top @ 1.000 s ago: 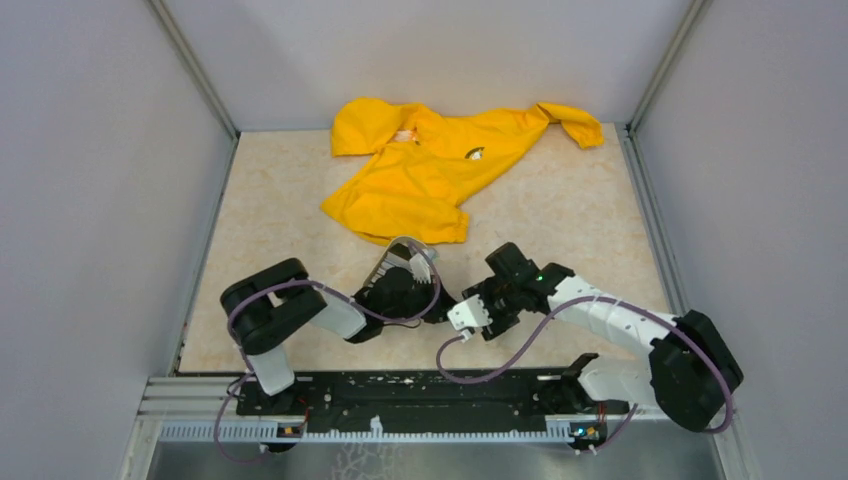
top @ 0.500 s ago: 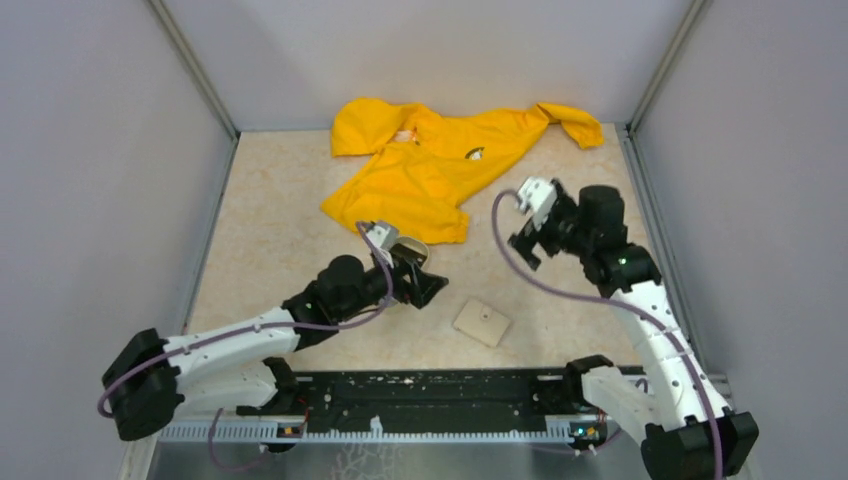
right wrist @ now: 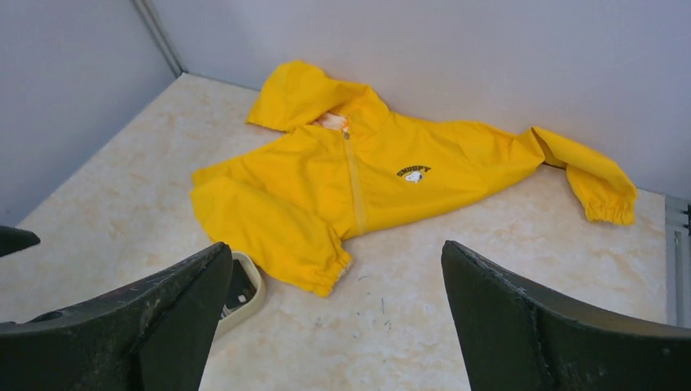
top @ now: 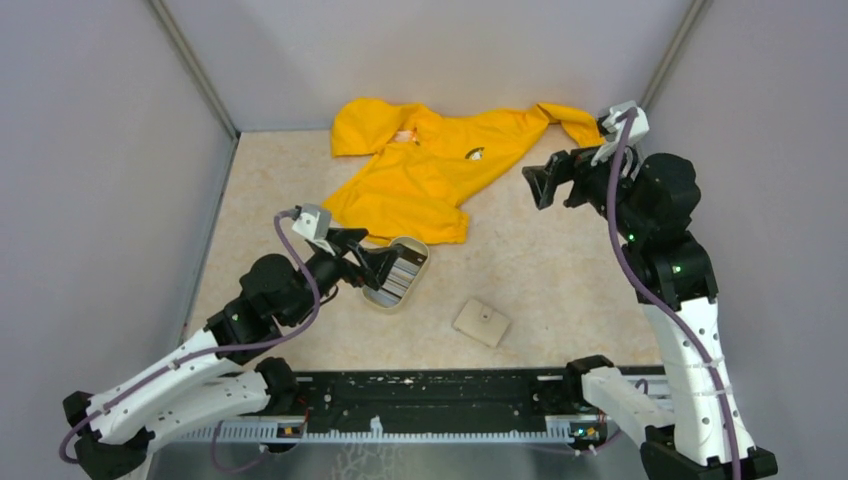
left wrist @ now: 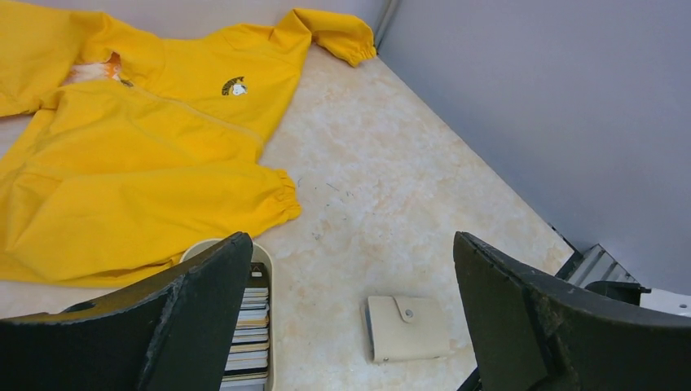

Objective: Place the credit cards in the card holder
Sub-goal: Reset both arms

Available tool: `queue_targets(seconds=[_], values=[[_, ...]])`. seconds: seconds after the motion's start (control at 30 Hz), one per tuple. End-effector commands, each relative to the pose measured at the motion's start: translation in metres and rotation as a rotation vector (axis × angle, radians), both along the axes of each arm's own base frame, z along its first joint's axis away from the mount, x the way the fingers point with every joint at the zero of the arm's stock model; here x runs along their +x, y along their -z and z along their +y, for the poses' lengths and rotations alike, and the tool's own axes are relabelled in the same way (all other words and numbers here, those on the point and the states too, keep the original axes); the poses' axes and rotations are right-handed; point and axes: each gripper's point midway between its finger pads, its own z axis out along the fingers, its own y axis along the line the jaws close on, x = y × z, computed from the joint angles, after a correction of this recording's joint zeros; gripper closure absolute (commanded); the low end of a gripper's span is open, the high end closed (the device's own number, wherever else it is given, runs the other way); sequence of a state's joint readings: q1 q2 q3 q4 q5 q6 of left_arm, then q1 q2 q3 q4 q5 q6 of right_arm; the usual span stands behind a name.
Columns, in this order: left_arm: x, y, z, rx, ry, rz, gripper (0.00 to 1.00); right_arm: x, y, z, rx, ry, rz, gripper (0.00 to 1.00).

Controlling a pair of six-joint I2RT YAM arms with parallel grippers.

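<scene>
Yellow jacket [top: 420, 175]: chest logo [right wrist: 414, 173] reads SNOOPY. Credit cards [top: 398, 275] are stacked in a beige tray [top: 420, 246] just beside the jacket's cuff. Closed card holder [top: 482, 322] lies nearer than the jacket. Left gripper [top: 378, 262] and right gripper [top: 555, 178]: jaws wide apart, holding nothing.

The left pincer [left wrist: 350, 244] is hanging over the worktop [left wrist: 391, 187] with its two dark fingers [left wrist: 187, 318] standing wide apart and gripping nothing. Between them the card holder [left wrist: 407, 327] is lying flat and closed, snap dot up. Just beside the left finger, the credit cards [left wrist: 251, 342] are sitting as a striped stack in a beige tray [left wrist: 269, 309]. A yellow jacket [left wrist: 147, 163] is sprawling toward the far corner, one cuff nearing the grey wall [left wrist: 554, 98].
</scene>
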State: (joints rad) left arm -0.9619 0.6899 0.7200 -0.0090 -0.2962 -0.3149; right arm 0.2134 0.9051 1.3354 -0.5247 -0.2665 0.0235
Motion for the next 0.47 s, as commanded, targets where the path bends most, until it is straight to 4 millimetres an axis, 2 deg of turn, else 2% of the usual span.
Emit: queue_targets(seconds=[0.0, 0.43], values=[[-0.005, 0.008, 0.007, 0.060, 0.005, 0.033, 0.01, -0.008, -0.025, -0.010, 0.123, 0.083, 0.001, 0.02], [-0.013, 0.006, 0.006, 0.046, 0.043, 0.035, 0.01, -0.012, -0.021, 0.003, 0.124, 0.005, 0.022, 0.01]])
